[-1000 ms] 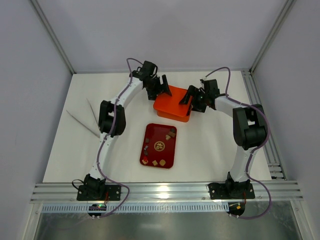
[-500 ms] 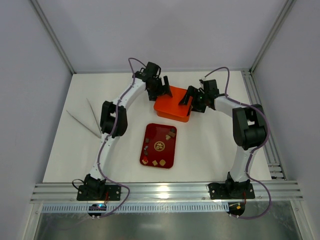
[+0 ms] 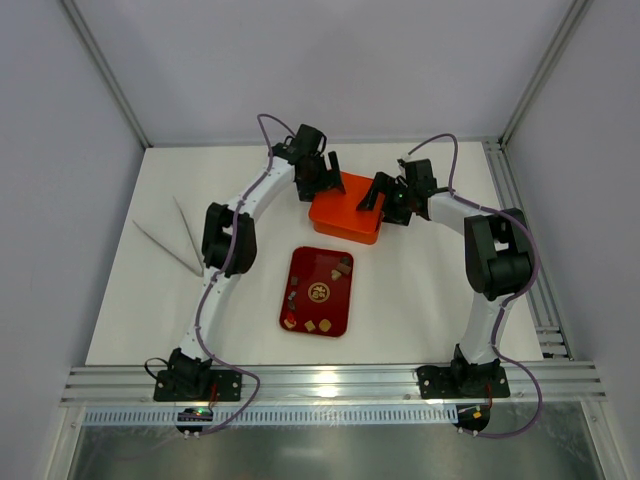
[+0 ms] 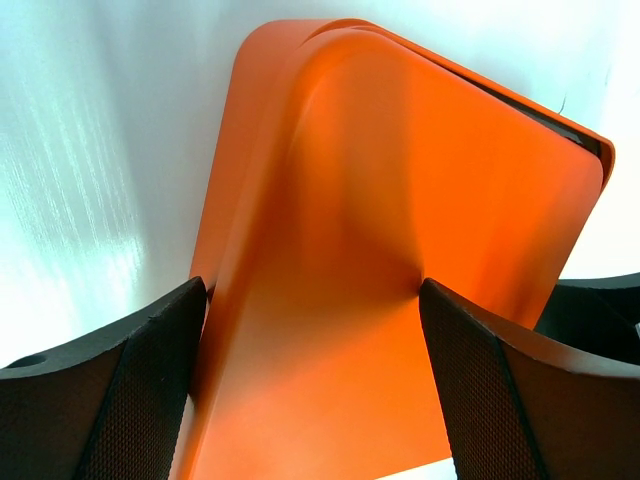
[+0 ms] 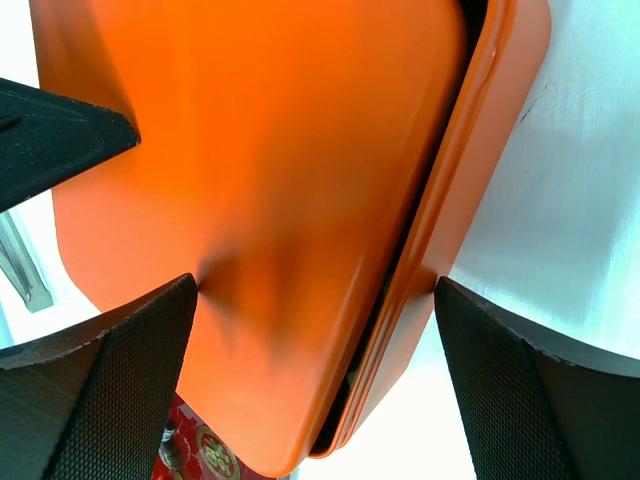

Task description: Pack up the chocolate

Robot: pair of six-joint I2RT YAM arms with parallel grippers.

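Several small chocolate pieces (image 3: pixel 310 326), dark brown and tan, lie on the dark red tray (image 3: pixel 330 300) at the table's middle. One dark piece (image 5: pixel 165 447) shows in the right wrist view. The orange box (image 3: pixel 345 208) stands behind the tray with its lid on, the lid sitting askew on the base (image 5: pixel 480 160). My left gripper (image 3: pixel 325 178) clasps the lid's far left end (image 4: pixel 400 200), one finger on its top, one against its side. My right gripper (image 3: pixel 385 195) straddles the box's right end, one finger on the lid (image 5: pixel 280 150), one on the base rim.
Two thin pale sticks (image 3: pixel 170 240) lie on the white table (image 3: pixel 420 290) at the left. Grey walls and metal rails (image 3: pixel 520 230) frame the table at the back and right. A metal rail runs along the near edge.
My left gripper has turned a little over the box's far left end. The box has hardly shifted. The right gripper has barely moved.
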